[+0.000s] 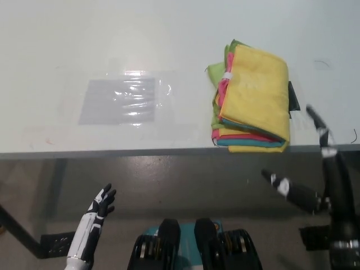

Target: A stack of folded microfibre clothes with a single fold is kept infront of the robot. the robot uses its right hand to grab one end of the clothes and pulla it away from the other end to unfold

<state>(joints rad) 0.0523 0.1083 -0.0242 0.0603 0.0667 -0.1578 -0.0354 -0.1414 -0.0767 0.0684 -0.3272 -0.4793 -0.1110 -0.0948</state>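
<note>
While the white left hand (97,216) hung low at the lower left, below the tabletop's front edge, its fingers were spread and held nothing. The tabletop (67,45) was a pale, smooth, matte slab with a straight grey front edge. On its left-middle part lay a flat rectangular sheet of clear plastic (119,101), glossy and slightly wrinkled, catching glare. Further right, at the front edge, sat the stack of folded microfibre cloths (253,101): soft, nappy squares piled unevenly, a yellow one on top, with pink, teal, and green layers showing at the sides and front. A small white tag (227,76) stuck out at the stack's left side. The black right hand (320,169) hovered just right of the stack near the edge, fingers splayed, touching nothing.
</note>
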